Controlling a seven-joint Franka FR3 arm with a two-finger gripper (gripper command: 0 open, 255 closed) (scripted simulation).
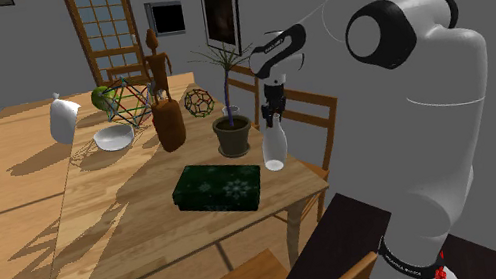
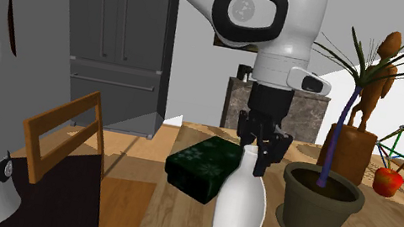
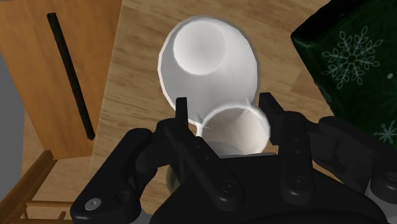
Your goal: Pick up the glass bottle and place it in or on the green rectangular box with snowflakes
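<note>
- End effector: the black end effector (image 1: 273, 119) points down and is clenched on the neck of the bottle (image 1: 274, 150). In the wrist view its fingers (image 3: 182, 114) stand at either side of the open mouth and clasp it.
- Bottle: it is white and opaque-looking, with a narrow neck and a wide rounded body. It hangs from the grip at a tilt, and in the second exterior view its round base is turned partly toward the camera, not flat on the wood.
- Bottle's place: it is just beside the box (image 1: 218, 186), off the box's end at the shoulder view's right. It is apart from the box, neither on nor in it, and close to the desk edge there.
- Box: it is dark green, flat and rectangular, with pale snowflakes on its lid. It lies closed on the desk (image 1: 131, 252).
- Box in the wrist view: one snowflake-printed corner shows next to the bottle's body, with bare wood between the two.
- Potted plant: a dark pot (image 1: 232, 136) holding a thin-stemmed plant stands just beyond the box's far long side, near the bottle.
- Wooden figure: a brown carved figure (image 1: 168, 120) stands farther beyond the box than the pot.
- Bowl: a white bowl (image 1: 114, 137) sits well apart from the box, toward the far end of the desk.
- Chair: a wooden chair (image 1: 321, 100) stands past the desk edge, on the bottle's side of the box.
</note>
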